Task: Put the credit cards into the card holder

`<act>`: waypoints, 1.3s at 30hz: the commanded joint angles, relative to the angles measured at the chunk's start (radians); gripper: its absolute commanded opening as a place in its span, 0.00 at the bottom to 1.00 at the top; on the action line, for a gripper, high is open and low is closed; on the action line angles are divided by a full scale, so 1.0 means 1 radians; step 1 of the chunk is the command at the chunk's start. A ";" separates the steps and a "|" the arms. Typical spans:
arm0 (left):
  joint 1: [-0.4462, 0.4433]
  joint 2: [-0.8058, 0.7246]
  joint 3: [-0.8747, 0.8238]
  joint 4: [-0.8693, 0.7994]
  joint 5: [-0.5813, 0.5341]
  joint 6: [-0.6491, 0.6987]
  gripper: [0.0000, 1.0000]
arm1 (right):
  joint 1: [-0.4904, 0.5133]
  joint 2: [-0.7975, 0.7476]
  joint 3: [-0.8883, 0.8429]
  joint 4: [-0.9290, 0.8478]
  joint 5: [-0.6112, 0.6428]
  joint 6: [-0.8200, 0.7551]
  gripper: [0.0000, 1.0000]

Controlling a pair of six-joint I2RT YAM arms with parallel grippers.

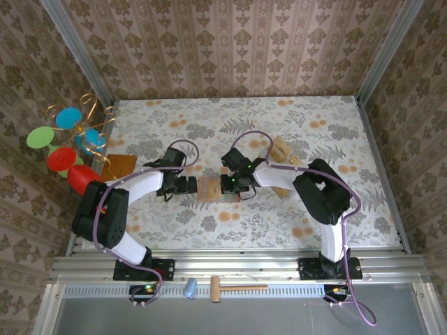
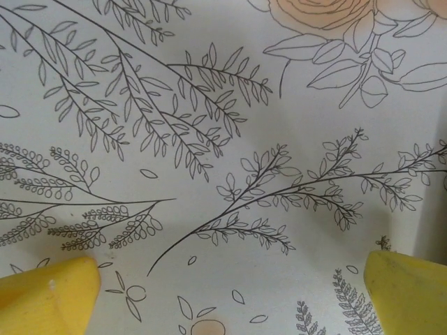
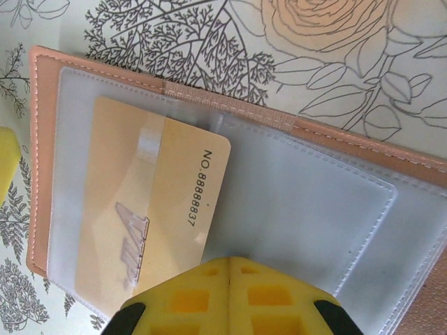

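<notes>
Near rail: wooden mallet, small blue cylinder.
Mid-table: card holder lying open between the two grippers.
Left gripper: jaws spread wide above bare floral cloth, just left of the holder.
Right gripper: jaws pressed together, tips at the right edge of one credit card sitting partly inside the holder's left clear sleeve.
Farther right: loose credit cards beside the right arm.
Far left: orange-brown board.
</notes>
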 commanded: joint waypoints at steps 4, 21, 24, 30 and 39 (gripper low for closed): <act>-0.030 0.032 0.024 -0.017 0.011 -0.004 0.99 | 0.024 0.021 0.049 -0.068 0.026 -0.025 0.00; -0.079 0.039 0.009 0.014 0.018 -0.024 0.98 | 0.061 0.087 0.147 -0.099 0.004 -0.020 0.00; -0.079 0.030 0.007 0.014 0.016 -0.025 0.98 | 0.061 0.092 0.150 -0.100 0.002 -0.018 0.00; -0.066 -0.002 0.023 -0.011 0.006 -0.019 0.99 | 0.051 0.051 0.117 -0.111 0.031 -0.030 0.00; -0.006 -0.076 0.023 -0.037 0.007 -0.009 0.99 | 0.001 -0.024 0.022 -0.102 0.049 -0.048 0.00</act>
